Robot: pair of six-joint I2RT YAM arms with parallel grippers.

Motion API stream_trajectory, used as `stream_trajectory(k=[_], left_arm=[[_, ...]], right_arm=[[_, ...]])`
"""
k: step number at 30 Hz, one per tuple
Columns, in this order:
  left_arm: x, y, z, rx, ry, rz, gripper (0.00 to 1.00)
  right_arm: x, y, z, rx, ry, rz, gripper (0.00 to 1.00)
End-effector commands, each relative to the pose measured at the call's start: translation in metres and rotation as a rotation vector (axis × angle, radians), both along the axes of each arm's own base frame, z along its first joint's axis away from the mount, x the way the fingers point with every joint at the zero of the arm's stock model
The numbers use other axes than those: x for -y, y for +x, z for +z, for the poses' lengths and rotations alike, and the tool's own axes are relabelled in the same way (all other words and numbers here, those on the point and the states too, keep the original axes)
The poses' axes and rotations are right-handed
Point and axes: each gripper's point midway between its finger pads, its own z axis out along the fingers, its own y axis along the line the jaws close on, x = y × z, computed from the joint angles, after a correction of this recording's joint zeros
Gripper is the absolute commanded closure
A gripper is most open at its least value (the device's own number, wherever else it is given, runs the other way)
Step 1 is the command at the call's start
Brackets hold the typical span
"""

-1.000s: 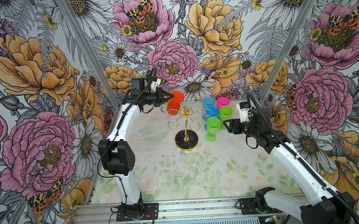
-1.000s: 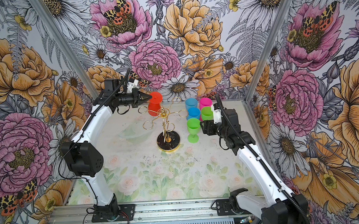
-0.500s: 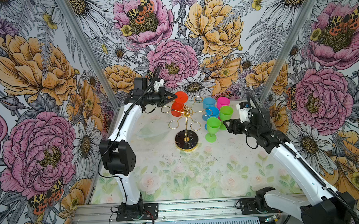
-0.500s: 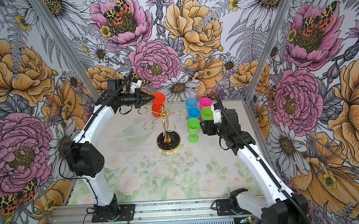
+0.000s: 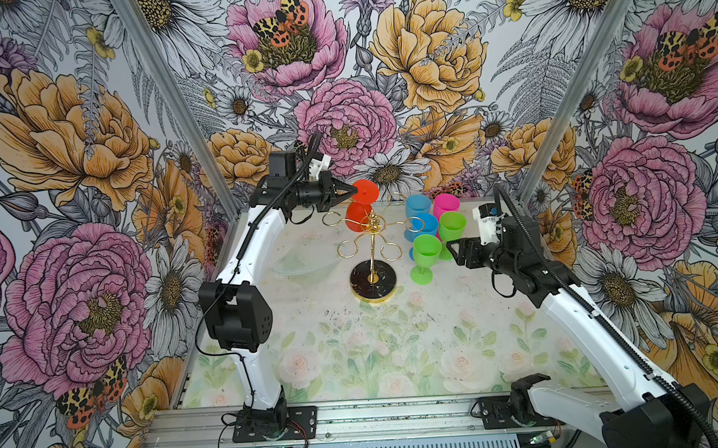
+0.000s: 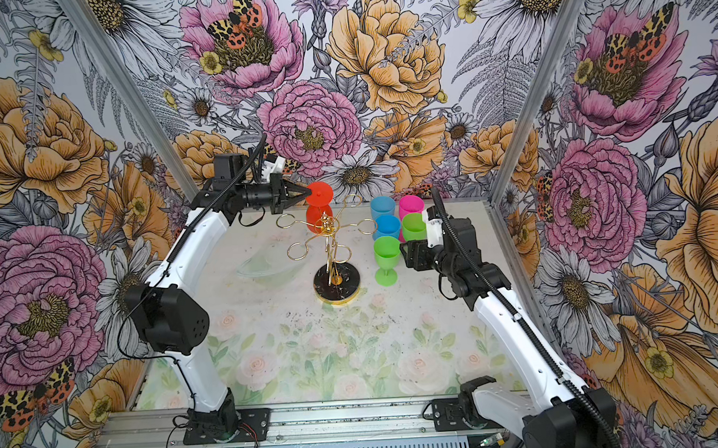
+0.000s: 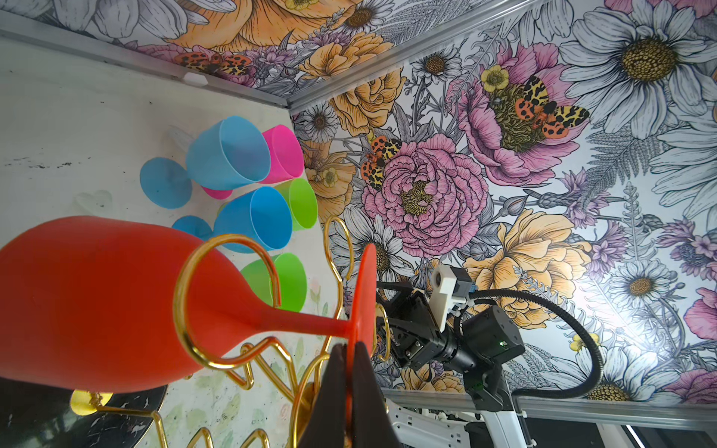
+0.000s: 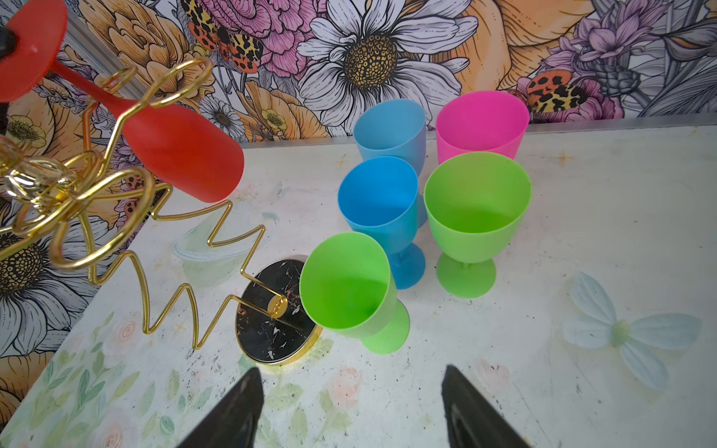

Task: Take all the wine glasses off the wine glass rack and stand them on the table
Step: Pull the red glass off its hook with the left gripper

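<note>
A red wine glass (image 5: 359, 221) hangs bowl-down and tilted at the back of the gold wire wine glass rack (image 5: 372, 249), which stands on a round black base (image 6: 337, 285). My left gripper (image 5: 352, 190) is shut on the rim of the glass's flat foot (image 6: 320, 193). In the left wrist view the red wine glass (image 7: 89, 302) has its stem passing through a gold loop (image 7: 182, 310), and the left gripper (image 7: 349, 351) pinches the foot edge. My right gripper (image 8: 349, 403) stands open and empty over the table, in front of the upright green glass (image 8: 349, 287).
Several coloured plastic glasses stand upright right of the rack: blue (image 5: 418, 208), pink (image 5: 446, 204) and green (image 5: 426, 251). The flowered back wall (image 5: 385, 107) is close behind the rack. My right gripper (image 5: 454, 248) hovers beside the green glasses.
My left gripper has shifted slightly right towards the rack's middle with the red glass's foot in it. The right arm has not moved.
</note>
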Motion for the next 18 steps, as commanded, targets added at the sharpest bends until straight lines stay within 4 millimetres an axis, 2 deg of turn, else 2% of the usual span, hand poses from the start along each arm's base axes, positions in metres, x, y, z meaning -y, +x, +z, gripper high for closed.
stream_trajectory(k=[1, 11, 18], left_arm=[[0.01, -0.009, 0.018, 0.026, -0.036, -0.057, 1.0], [0.015, -0.003, 0.019, 0.018, -0.046, -0.068, 1.0], [0.013, 0.015, 0.023, 0.061, -0.032, -0.03, 1.0]], right_arm=[[0.002, 0.001, 0.007, 0.031, 0.014, -0.012, 0.27], [0.004, 0.001, 0.007, 0.032, 0.013, -0.017, 0.27], [0.003, 0.0, 0.007, 0.034, 0.015, -0.014, 0.27]])
